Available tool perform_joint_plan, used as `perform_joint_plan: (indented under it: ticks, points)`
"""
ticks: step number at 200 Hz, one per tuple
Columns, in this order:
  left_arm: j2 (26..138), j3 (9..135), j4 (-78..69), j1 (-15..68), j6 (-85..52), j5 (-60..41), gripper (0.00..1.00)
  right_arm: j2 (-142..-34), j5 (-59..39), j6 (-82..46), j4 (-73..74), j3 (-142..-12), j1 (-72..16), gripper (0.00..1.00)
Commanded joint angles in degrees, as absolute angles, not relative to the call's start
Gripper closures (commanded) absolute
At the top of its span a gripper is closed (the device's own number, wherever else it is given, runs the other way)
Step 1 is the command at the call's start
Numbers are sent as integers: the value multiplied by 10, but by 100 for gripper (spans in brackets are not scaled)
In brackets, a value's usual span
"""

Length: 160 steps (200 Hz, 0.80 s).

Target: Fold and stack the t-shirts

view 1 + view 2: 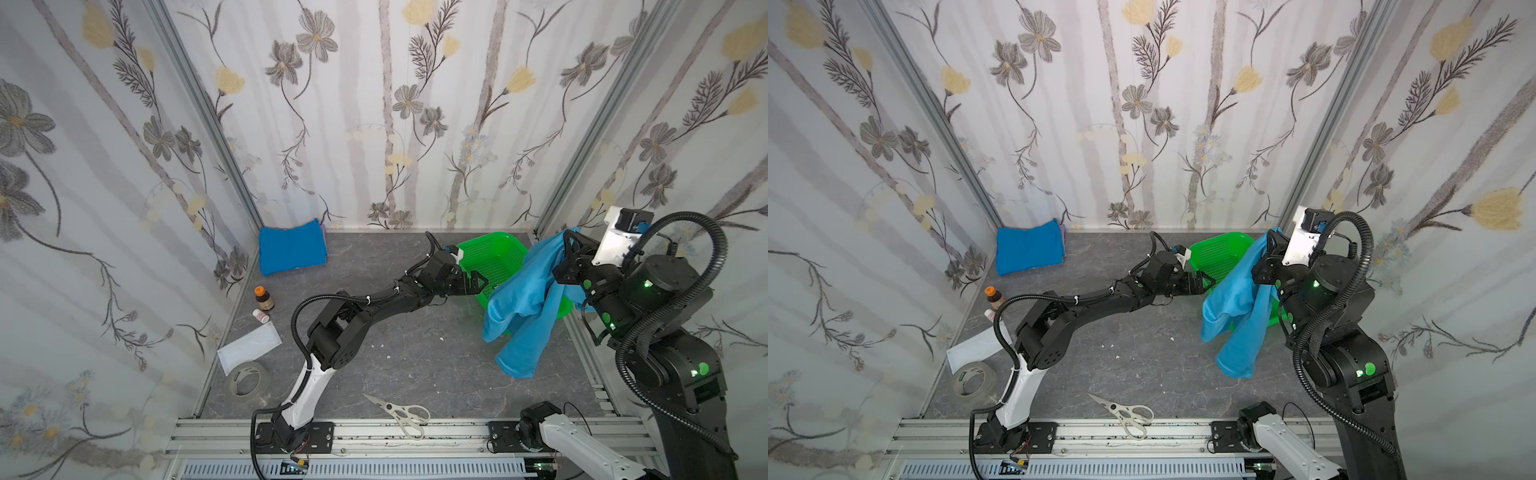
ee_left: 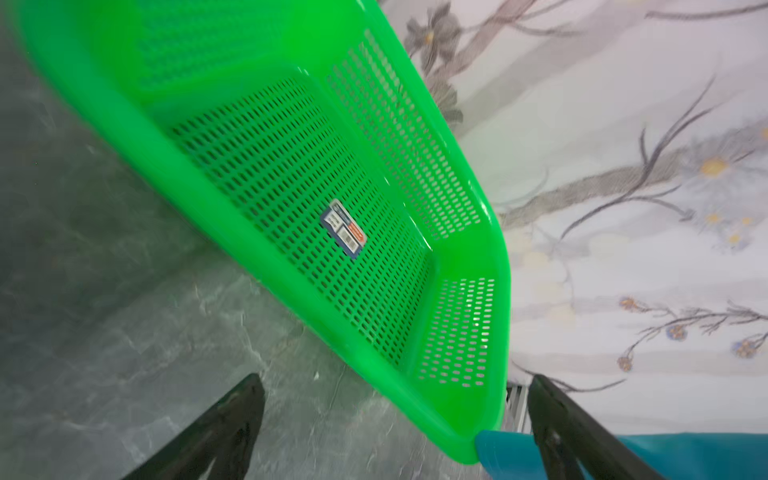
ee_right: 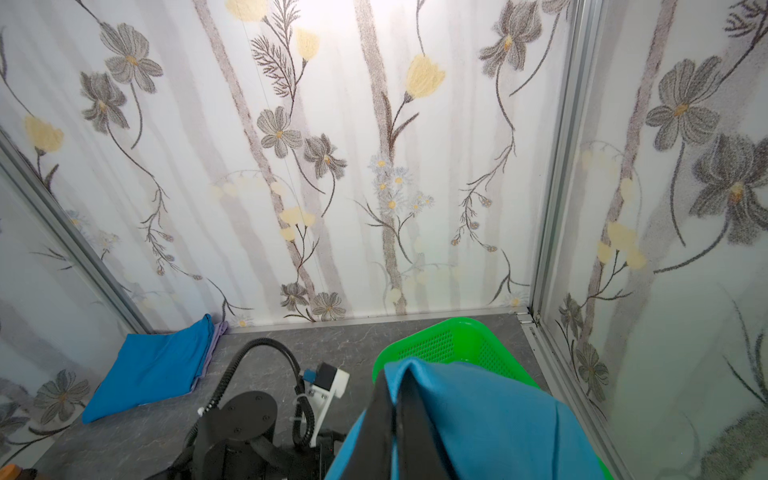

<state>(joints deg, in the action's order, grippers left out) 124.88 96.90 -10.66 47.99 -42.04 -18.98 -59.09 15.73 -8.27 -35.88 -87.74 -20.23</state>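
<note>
Green basket (image 1: 486, 253): on the worktop (image 1: 395, 353), just ahead of the left fingers (image 1: 478, 283). We find those fingers spread wide, grasping nothing. In the left wrist view the basket's rim passes between them; whether it touches either one we cannot tell.

Basket contents: the perforated floor lies in plain sight from the left wrist, with one small sticker (image 2: 344, 229) near its middle.

Light blue t-shirt (image 1: 523, 299): pinched at its top by the right fingers (image 3: 397, 415), which are clenched tight on the cloth and raised above the basket's side nearest the right arm. The shirt hangs from them in loose folds and hides that side of the basket in both top views. Whether any of it lies inside we cannot tell. A corner of the cloth meets the rim beside one left finger. Its lowest hem hangs close to the worktop; contact unclear.

Dark blue t-shirt (image 1: 291, 249): folded flat on the worktop in the far corner, well apart from both pairs of fingers. An edge of lilac cloth (image 3: 220, 332) shows beneath it.
</note>
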Motion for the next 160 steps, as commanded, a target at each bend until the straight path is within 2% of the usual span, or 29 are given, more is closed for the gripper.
perform_joint_plan:
  ticks: [1, 23, 39, 87, 115, 142, 149, 157, 160]
  points:
    - [1199, 930, -97, 451, -416, -141, 0, -588, 79, -71, -354, -855, -203, 100]
    - [1105, 801, -106, 404, -417, -123, 0, -605, -15, -69, -317, -821, -216, 100]
    - [1017, 703, -101, 372, -406, -108, 0, -629, -40, -78, -277, -798, -250, 100]
    - [739, 526, 84, 297, -349, -14, 0, -800, -87, -95, -147, -842, -376, 100]
    - [588, 479, 188, 220, -364, 18, 0, -875, -82, -119, -95, -915, -413, 100]
    - [514, 484, 233, 176, -335, 16, 0, -851, 3, -151, -69, -863, -408, 100]
    - [514, 493, 242, 173, -327, 17, 0, -834, 46, -168, -71, -830, -402, 89]
    - [519, 504, 247, 173, -320, 14, 0, -806, 100, -198, -72, -783, -387, 54]
    - [523, 507, 247, 172, -317, 11, 0, -793, 121, -214, -71, -761, -378, 45]
